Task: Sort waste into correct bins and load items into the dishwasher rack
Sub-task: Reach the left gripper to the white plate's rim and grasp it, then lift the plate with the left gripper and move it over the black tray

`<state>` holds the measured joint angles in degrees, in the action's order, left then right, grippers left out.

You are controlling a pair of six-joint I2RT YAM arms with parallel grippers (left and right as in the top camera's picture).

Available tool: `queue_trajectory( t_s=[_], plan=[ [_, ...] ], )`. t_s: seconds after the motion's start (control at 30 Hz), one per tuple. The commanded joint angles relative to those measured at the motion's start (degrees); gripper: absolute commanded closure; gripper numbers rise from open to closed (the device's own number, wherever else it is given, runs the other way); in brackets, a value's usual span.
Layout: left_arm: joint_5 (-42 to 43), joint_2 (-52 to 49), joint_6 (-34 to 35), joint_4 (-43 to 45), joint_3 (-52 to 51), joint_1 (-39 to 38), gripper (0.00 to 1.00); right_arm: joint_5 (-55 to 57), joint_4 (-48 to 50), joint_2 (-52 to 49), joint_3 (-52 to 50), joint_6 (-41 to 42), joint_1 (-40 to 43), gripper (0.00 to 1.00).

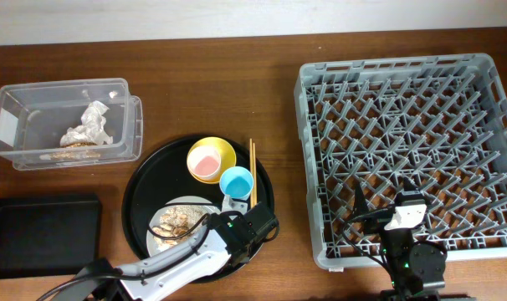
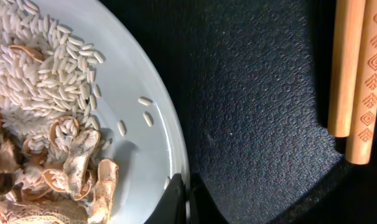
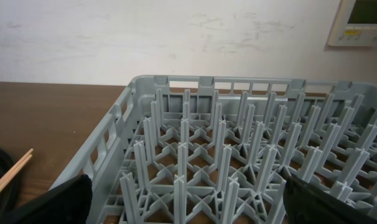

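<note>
Pinching the rim of the plate (image 2: pixel 135 78), the left gripper (image 2: pixel 187 194) has its jaws clenched on it. Rice (image 2: pixel 33 50) and brown scraps (image 2: pixel 76 168) are heaped on the plate, which lies on the round black tray (image 1: pixel 140 188) near the chopsticks (image 1: pixel 252 171). The right gripper (image 3: pixel 191 202) hangs over the near left corner of the rack (image 1: pixel 306 150), jaws released and empty. A crumpled napkin (image 1: pixel 90 125) lies in the clear tub (image 1: pixel 2 113) on the tabletop (image 1: pixel 237 84).

I take this for a lab's mock kitchen: rack (image 1: pixel 387 63) on a wooden table (image 1: pixel 212 92), bare white wall (image 3: pixel 114 37), wall control panel (image 3: pixel 363 22).
</note>
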<state>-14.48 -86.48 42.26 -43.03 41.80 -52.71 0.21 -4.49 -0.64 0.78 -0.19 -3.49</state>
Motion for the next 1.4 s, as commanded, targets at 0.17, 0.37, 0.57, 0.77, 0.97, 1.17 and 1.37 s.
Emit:
queue_trajectory(
  t_s=[0.17,0.37,0.57,0.77,0.97,1.17,1.37],
  plan=[
    [-0.66,-0.35,0.11,-6.16,3.91,-0.11,1.0,0.46,-0.2,0.28,-0.46,0.24,-0.26,0.02],
    [-5.42,-0.33,0.13,-14.97,10.8,0.04,1.0,0.46,-0.2,0.28,-0.46,0.24,-0.26,0.02],
    [-8.96,-0.33,0.13,-22.27,17.14,0.79,1.0,0.46,-0.2,0.28,-0.46,0.24,-0.26,0.02],
    [-11.96,-0.28,0.11,-28.5,22.69,5.42,1.0,0.46,-0.22,0.28,-0.46,0.24,-0.26,0.02],
    [-12.15,1.51,-4.68,-29.49,27.15,12.98,1.0,0.46,-0.2,0.28,-0.46,0.24,-0.26,0.02],
    [-10.99,3.72,-9.38,-29.44,31.8,26.32,1.0,0.46,-0.2,0.28,-0.46,0.24,-0.26,0.02],
    [-6.62,4.04,-15.19,-25.94,32.94,38.56,1.0,0.46,-0.22,0.28,-0.46,0.24,-0.26,0.02]
  ],
)
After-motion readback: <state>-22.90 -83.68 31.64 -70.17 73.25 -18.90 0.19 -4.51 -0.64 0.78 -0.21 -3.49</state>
